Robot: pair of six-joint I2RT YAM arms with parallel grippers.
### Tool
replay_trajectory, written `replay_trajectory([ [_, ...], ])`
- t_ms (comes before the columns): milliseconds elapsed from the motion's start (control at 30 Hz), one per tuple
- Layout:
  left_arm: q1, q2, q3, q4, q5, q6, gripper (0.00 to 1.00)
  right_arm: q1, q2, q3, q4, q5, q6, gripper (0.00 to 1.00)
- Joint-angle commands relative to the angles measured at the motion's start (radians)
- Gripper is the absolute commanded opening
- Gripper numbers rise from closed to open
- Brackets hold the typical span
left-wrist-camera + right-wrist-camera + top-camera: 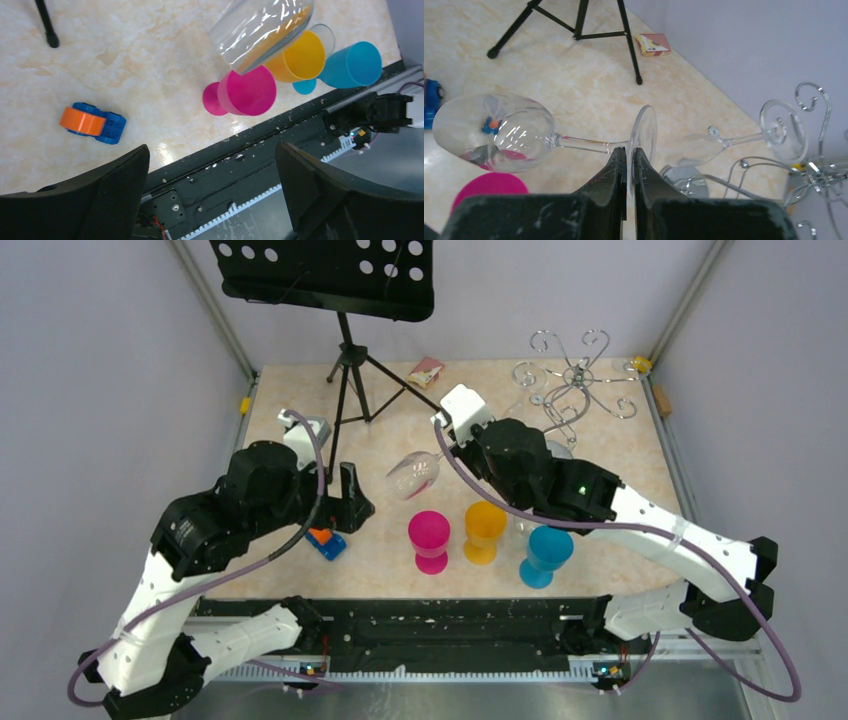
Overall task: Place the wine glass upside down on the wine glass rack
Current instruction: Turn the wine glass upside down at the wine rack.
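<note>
My right gripper (630,152) is shut on the round foot of a clear wine glass (499,132). The glass lies sideways in the air, bowl (412,476) pointing left over the table, and its bowl also shows in the left wrist view (260,30). The chrome wine glass rack (575,380) stands at the back right, beyond the right gripper (447,443); its curled arms (819,165) and round base (684,181) show in the right wrist view. A second clear glass (729,142) is at the rack. My left gripper (212,170) stands open and empty at the near left (350,502).
A black tripod music stand (345,370) rises at the back left. Pink (431,537), orange (484,530) and blue (546,552) cups stand in a row near the front. A blue-and-orange toy car (327,542) lies by the left gripper. A small box (426,371) sits at the back.
</note>
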Motion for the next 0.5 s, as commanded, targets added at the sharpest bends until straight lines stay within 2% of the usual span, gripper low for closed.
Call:
replay_trajectory([
  [0, 0.001, 0.029, 0.051, 0.081, 0.091, -0.026, 0.99, -0.003, -0.06, 0.012, 0.122, 0.058, -0.23, 0.0],
  [167, 0.001, 0.054, 0.082, 0.076, 0.091, -0.021, 0.99, 0.028, -0.065, 0.008, 0.143, 0.116, -0.389, 0.0],
  [267, 0.002, 0.062, 0.091, 0.078, 0.088, -0.026, 0.99, 0.082, -0.084, -0.054, 0.22, 0.157, -0.537, 0.0],
  [333, 0.002, 0.072, 0.107, 0.064, 0.066, -0.036, 0.99, 0.138, -0.106, -0.143, 0.343, 0.219, -0.696, 0.0],
  [467, 0.006, 0.094, 0.14, 0.053, 0.054, -0.055, 0.99, 0.222, -0.137, -0.371, 0.766, 0.32, -1.115, 0.0],
])
